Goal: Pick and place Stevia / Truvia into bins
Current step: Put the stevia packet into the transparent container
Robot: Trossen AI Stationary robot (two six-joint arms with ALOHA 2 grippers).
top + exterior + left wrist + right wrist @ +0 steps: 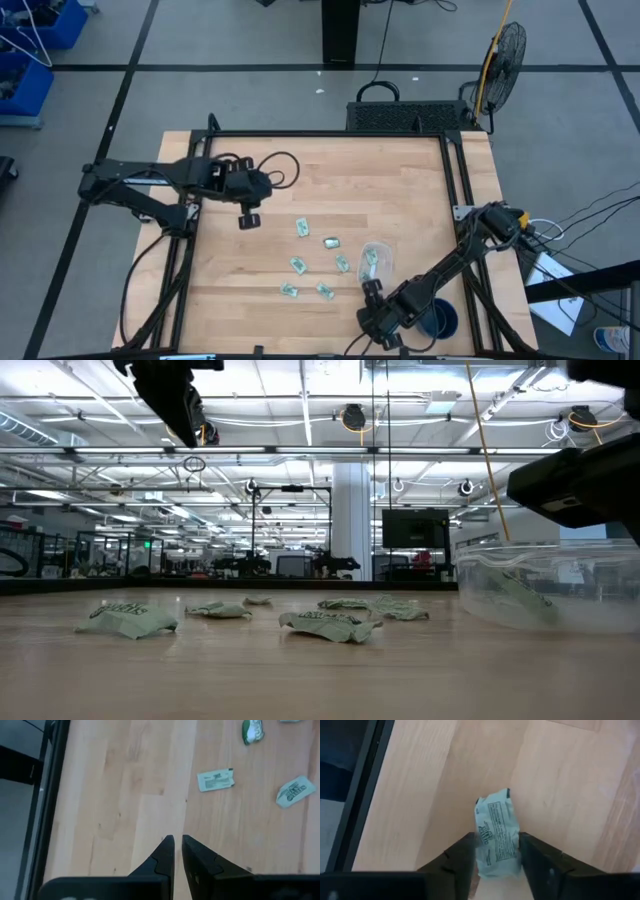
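Item 1, right end effector (496, 851): I see it closing on one Truvia packet (497, 836), fingers at both long edges, not yet gripping, packet sticking out fwd over bare wood. In the high view the right end effector (372, 290) sits near the front edge of the table (400, 170), just in front of the bin.

Item 2, left end effector (174, 844): fingers nearly together, narrow gap, nothing between them. I have it raised over the left-centre of the table (250, 218), well apart from the packets.

Item 3, clear bin (377, 259): right-centre of table, upright; at least one packet (370, 258) inside, leaning against the wall. Low view shows same, bin (550, 585) at right.

Item 4, loose packets: six on the wood to the left of the bin, spread out, none touching, e.g. (302, 228), (331, 242), (298, 265), (289, 291), (325, 290), and one (343, 264) just beside the bin.

Item 5, dark blue cup (440, 320): front-right corner, partly under right arm.
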